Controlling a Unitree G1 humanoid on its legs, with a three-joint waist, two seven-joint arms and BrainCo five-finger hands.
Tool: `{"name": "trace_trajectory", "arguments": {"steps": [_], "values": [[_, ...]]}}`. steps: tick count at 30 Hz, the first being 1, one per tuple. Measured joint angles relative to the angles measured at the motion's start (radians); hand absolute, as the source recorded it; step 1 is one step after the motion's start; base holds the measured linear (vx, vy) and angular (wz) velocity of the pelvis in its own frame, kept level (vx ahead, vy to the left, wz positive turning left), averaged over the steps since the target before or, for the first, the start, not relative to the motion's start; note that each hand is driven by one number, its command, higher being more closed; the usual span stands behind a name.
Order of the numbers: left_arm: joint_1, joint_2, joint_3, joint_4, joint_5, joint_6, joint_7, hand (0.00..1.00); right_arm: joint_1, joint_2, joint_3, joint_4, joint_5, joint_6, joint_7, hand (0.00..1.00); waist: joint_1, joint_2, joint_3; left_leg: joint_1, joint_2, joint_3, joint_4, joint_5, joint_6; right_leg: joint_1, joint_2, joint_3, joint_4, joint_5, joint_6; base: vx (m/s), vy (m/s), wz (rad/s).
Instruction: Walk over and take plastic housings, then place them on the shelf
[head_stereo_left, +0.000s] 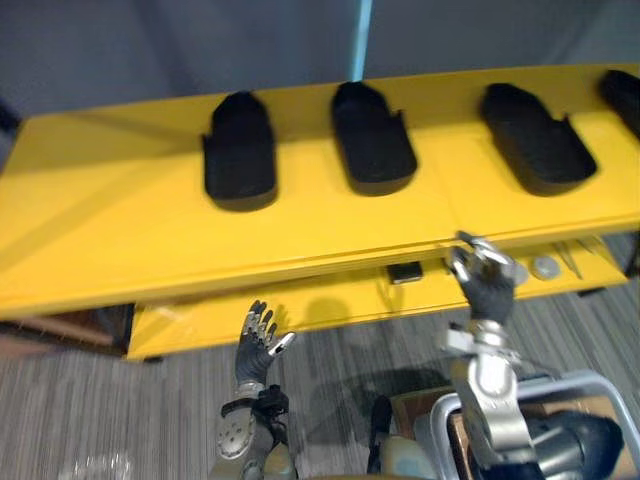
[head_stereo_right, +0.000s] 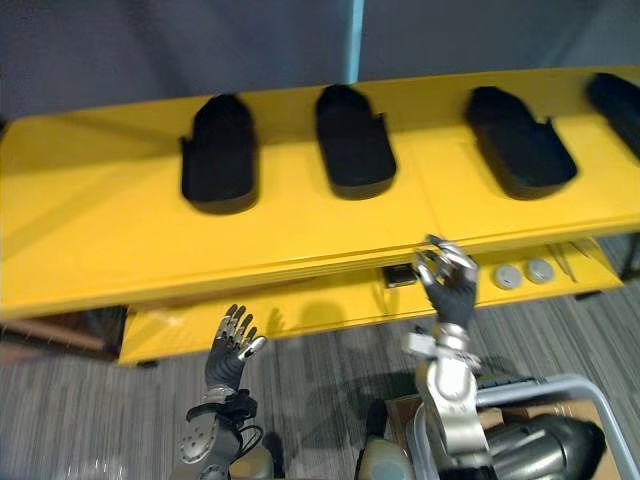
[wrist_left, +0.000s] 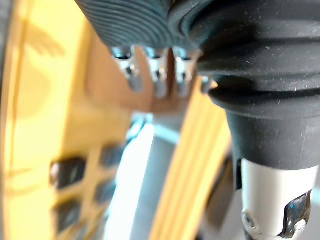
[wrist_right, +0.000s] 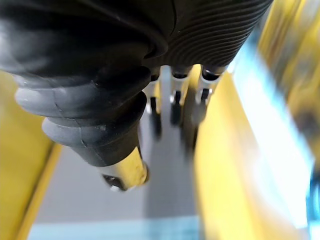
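Fingers (head_stereo_left: 259, 318) of left hand (head_stereo_left: 256, 350) spread open, empty, low in front of the yellow shelf (head_stereo_left: 110, 200). Fingers (head_stereo_left: 470, 262) of right hand (head_stereo_left: 488, 292) relaxed, loosely bent, holding nothing, raised at that shelf's front edge. Four black plastic housings (head_stereo_left: 240, 152) in a row on top of the shelf, apart from both hands.

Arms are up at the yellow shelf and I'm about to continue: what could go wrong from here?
1. The right hand is at the front edge of the top board; pushing forward may ram it.
2. The open left hand sits lower than that board; lifted straight up toward the black plastic housings, it could catch the edge.
3. Two round discs on the lower board lie near the right hand and might get swept off.
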Motion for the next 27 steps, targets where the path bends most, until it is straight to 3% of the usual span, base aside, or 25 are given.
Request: {"name": "trace_trajectory", "arguments": {"steps": [2,4,6,10,15,17,18,19,20,22,23,26,27], "values": [[-0.015,0.001,-0.005,-0.001,0.005,0.009,0.001,0.0,0.05,0.022,-0.088,0.007,0.049,-0.027,-0.002,0.0,-0.014,0.005,-0.012,0.014,-0.003,0.046,-0.001,-0.01,-0.001,-0.016,0.01,0.043,-0.008,0.014,0.003,-0.02,0.017,-0.67],[-0.025,0.005,-0.008,-0.001,0.003,0.033,0.002,0.0,0.085,0.028,-0.182,0.015,0.077,-0.08,0.001,0.0,-0.047,0.004,-0.013,0.026,-0.003,0.082,0.013,-0.02,0.003,-0.015,0.015,0.077,-0.017,0.023,0.005,-0.05,0.014,-0.5],[-0.03,0.016,-0.025,-0.001,0.003,0.052,0.002,0.0,0.094,0.027,-0.208,0.015,0.083,-0.118,0.008,0.0,-0.066,0.005,-0.013,0.028,-0.002,0.089,0.022,-0.026,0.006,-0.016,0.016,0.087,-0.018,0.024,0.006,-0.08,-0.007,-0.22],[-0.034,0.024,-0.035,0.0,0.003,0.088,-0.001,0.0,0.084,0.028,-0.171,0.017,0.101,-0.13,0.056,0.0,-0.06,0.004,-0.024,0.0,-0.009,0.088,0.058,-0.045,0.019,-0.054,0.024,0.126,-0.019,0.043,0.005,-0.12,-0.03,-0.26],[0.055,0.026,0.003,-0.046,-0.005,0.098,0.0,0.0,0.021,0.007,-0.037,0.108,0.153,-0.13,0.147,0.0,-0.003,0.009,-0.027,-0.078,-0.039,-0.266,0.255,-0.107,0.126,-0.08,0.058,0.263,-0.02,0.041,-0.01,-0.1,-0.012,-0.83],[0.079,0.025,0.048,-0.07,-0.006,0.092,-0.003,0.0,-0.032,-0.019,0.031,0.154,0.161,-0.122,0.196,0.0,0.013,0.021,-0.033,-0.139,-0.074,-0.402,0.337,-0.116,0.146,-0.121,0.069,0.306,-0.027,-0.005,-0.053,-0.11,0.072,-0.88],[0.077,0.019,0.056,-0.071,-0.006,0.085,-0.005,0.0,-0.051,-0.03,0.047,0.171,0.159,-0.119,0.205,0.0,0.024,0.038,-0.039,-0.154,-0.069,-0.426,0.337,-0.124,0.17,-0.138,0.078,0.304,-0.021,-0.033,-0.057,-0.13,0.065,-0.94],[0.075,-0.004,0.067,-0.079,-0.004,0.066,-0.007,0.0,-0.098,-0.048,0.077,0.192,0.153,-0.113,0.217,0.0,0.047,0.088,-0.042,-0.16,-0.03,-0.451,0.315,-0.183,0.189,-0.235,0.132,0.267,0.174,-0.032,-0.066,-0.08,0.078,-0.73],[0.045,0.011,0.068,-0.084,-0.002,0.041,-0.007,0.0,-0.123,-0.049,0.099,0.199,0.149,-0.099,0.222,0.0,0.052,0.067,-0.025,-0.139,-0.057,-0.473,0.283,-0.225,0.126,-0.267,0.121,0.245,0.249,-0.06,-0.003,-0.05,0.062,-0.61],[0.009,-0.001,0.062,-0.083,0.018,0.026,-0.007,0.0,-0.147,-0.047,0.124,0.238,0.148,-0.068,0.205,0.0,0.056,0.051,-0.006,-0.14,-0.079,-0.487,0.279,-0.23,0.115,-0.268,0.117,0.262,0.26,-0.049,-0.01,-0.13,0.071,-0.17],[-0.001,-0.002,0.046,-0.084,0.045,0.005,-0.007,0.0,-0.136,-0.039,0.142,0.243,0.15,-0.056,0.188,0.0,0.056,0.043,-0.002,-0.125,-0.092,-0.495,0.287,-0.237,0.101,-0.266,0.114,0.274,0.274,-0.037,0.006,-0.19,0.106,-0.18],[-0.01,0.001,0.026,-0.085,0.096,-0.003,-0.007,0.0,-0.071,-0.008,0.144,0.256,0.15,-0.055,0.168,0.0,0.04,0.029,0.006,-0.106,-0.101,-0.481,0.341,-0.263,0.095,-0.241,0.116,0.299,0.279,-0.018,0.02,-0.13,0.152,-0.48],[-0.008,0.005,0.029,-0.085,0.077,0.004,-0.007,0.0,-0.031,0.008,0.139,0.287,0.153,-0.058,0.178,0.0,0.04,-0.001,0.025,-0.076,-0.103,-0.422,0.373,-0.28,0.103,-0.214,0.115,0.298,0.26,0.02,0.008,-0.18,0.155,-0.92]]}}
